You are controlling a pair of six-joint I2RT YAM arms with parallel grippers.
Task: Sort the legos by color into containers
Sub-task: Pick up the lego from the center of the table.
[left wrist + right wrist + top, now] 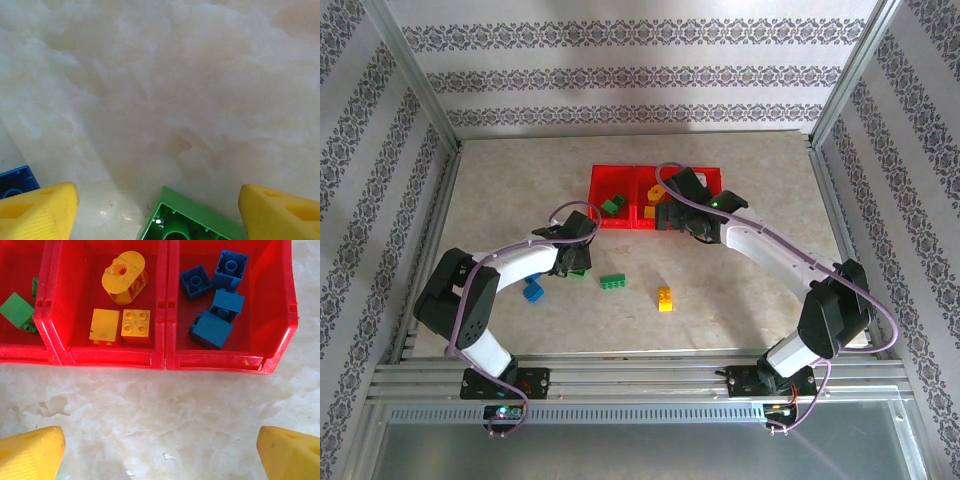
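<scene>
Straddling a half-cropped green brick (190, 220), the left gripper (158, 197) stands spread, not touching. Right gripper (160, 445) gapes empty before the red tray (115, 358).

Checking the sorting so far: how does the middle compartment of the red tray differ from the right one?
The middle compartment holds yellow pieces; the right compartment holds blue bricks. The middle compartment has three, the right compartment four. The middle compartment includes a rounded yellow piece; the right compartment's are all squarish. Both belong to the same red tray, each holding one colour.
</scene>
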